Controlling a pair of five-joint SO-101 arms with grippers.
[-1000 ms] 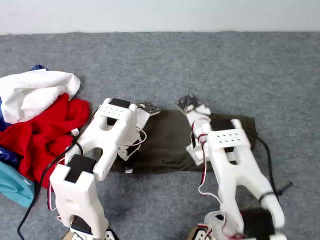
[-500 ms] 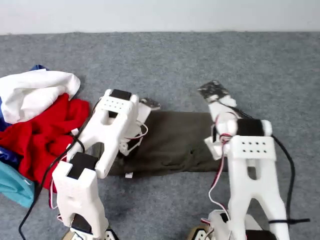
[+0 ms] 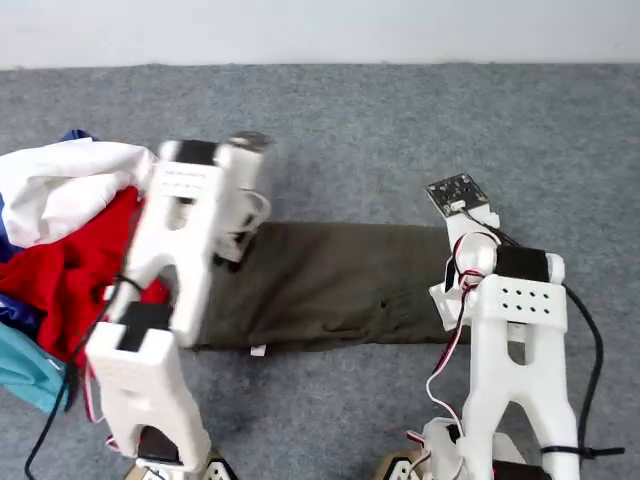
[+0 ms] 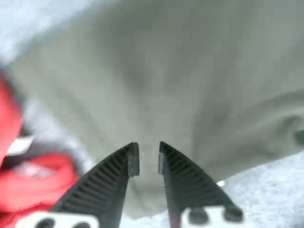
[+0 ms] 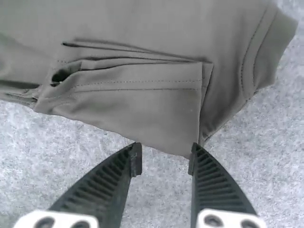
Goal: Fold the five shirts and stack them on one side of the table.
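The olive shirt [image 3: 330, 285] lies mid-frame on the tabletop [image 3: 400, 130], long axis left to right. Left pincer [image 4: 145, 159], narrowly parted, hangs over its left end; right pincer [image 5: 164, 159], spread and empty, sits just off its right end.

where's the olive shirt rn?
High view: the olive shirt lies spread mid-table between the two arms, its left end beside the red shirt, its right end by the right gripper.
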